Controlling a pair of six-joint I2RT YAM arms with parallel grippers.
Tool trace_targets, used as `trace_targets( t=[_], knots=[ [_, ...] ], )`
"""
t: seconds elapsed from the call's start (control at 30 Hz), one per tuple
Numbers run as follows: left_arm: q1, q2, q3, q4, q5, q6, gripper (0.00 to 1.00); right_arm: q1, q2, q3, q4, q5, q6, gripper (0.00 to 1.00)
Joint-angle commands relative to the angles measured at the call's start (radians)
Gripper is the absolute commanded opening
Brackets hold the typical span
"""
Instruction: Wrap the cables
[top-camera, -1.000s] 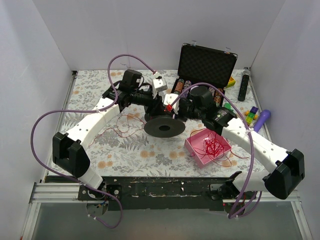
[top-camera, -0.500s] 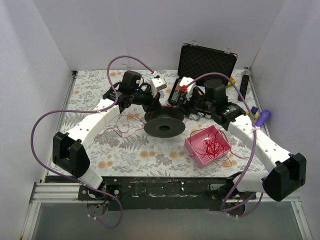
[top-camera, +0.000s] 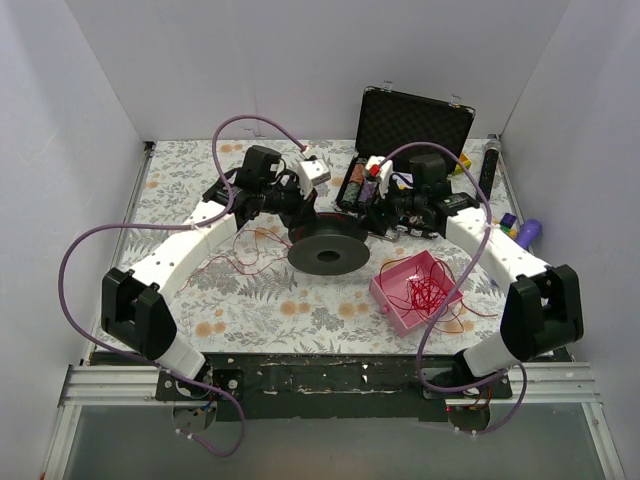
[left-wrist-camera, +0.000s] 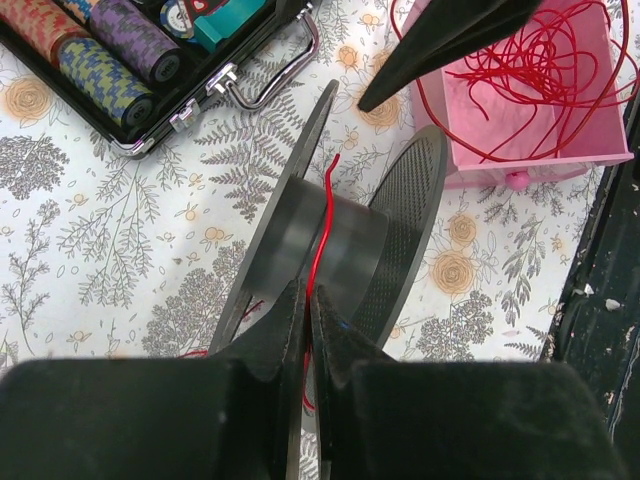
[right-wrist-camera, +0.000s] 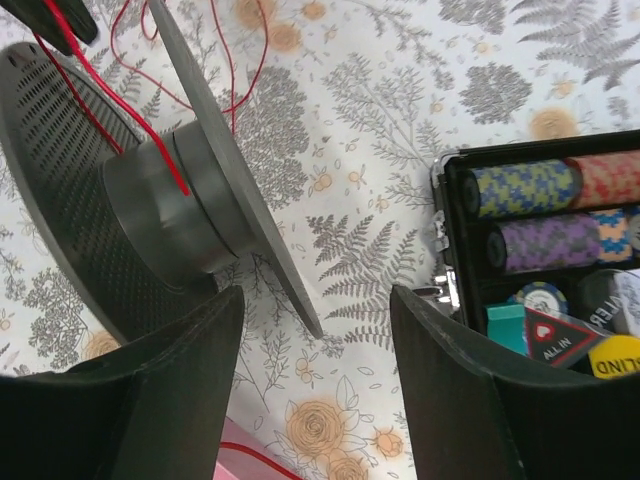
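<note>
A black spool (top-camera: 328, 252) stands tilted on the floral table, and a thin red cable (left-wrist-camera: 322, 215) runs over its grey hub (left-wrist-camera: 345, 245). My left gripper (left-wrist-camera: 307, 290) is shut on that cable just above the hub; it sits at the spool's far side (top-camera: 305, 212). My right gripper (right-wrist-camera: 315, 300) is open with the spool's edge showing between its fingers, a little to the right of the spool's flange (right-wrist-camera: 235, 190) and near the case (top-camera: 377, 208). More red cables (top-camera: 425, 290) lie tangled in a pink tray (top-camera: 393, 303).
An open black case (top-camera: 412, 125) with poker chips (right-wrist-camera: 520, 185) stands at the back right. A black remote (top-camera: 487, 170), toy blocks (top-camera: 503, 228) and a purple object (top-camera: 528, 234) lie along the right side. Loose red cable (top-camera: 245, 255) trails left of the spool.
My left gripper has shut on the cable at the hub. My right gripper has opened, let go of the cable and drawn back from the spool toward the case.
</note>
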Motion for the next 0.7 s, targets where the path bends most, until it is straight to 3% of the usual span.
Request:
trace_targets(
  t=[0.0,0.07,0.23,0.33,0.5,0.57,0.67],
  knots=[
    [0.002,-0.08,0.0,-0.031,-0.019,0.021,0.0,-0.002,0.065,0.097,-0.042,-0.114,-0.076,0.65],
    [0.004,-0.087,-0.013,-0.034,-0.031,0.027,0.0,-0.002,0.102,0.123,-0.065,-0.138,-0.101,0.59],
    [0.004,-0.109,-0.041,-0.042,-0.035,0.026,0.0,0.002,0.194,0.196,-0.158,-0.221,-0.203,0.28],
    [0.004,-0.118,-0.053,-0.052,-0.029,0.026,0.0,0.014,0.234,0.225,-0.193,-0.27,-0.303,0.15],
    [0.004,-0.133,-0.06,-0.075,-0.035,-0.002,0.0,0.039,0.327,0.367,-0.376,-0.365,-0.536,0.07],
    [0.004,-0.15,-0.06,-0.094,-0.025,-0.017,0.0,0.056,0.388,0.477,-0.506,-0.379,-0.631,0.02],
    [0.004,-0.175,-0.063,-0.121,-0.038,-0.023,0.0,0.094,0.494,0.667,-0.73,-0.367,-0.8,0.01]
  ],
)
